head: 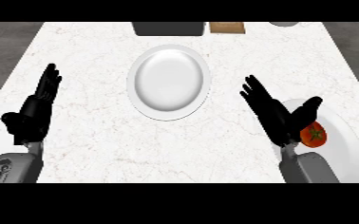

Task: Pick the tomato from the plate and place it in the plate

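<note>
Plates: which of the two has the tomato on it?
The plate at the right edge, by the right hand, holds the tomato; the middle plate is bare.

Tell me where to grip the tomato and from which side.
I would take the tomato round its red sides, thumb opposite fingers, coming from above on its left, where the open right hand is. It is round, its green stem up, and its plate looks shallow.
</note>
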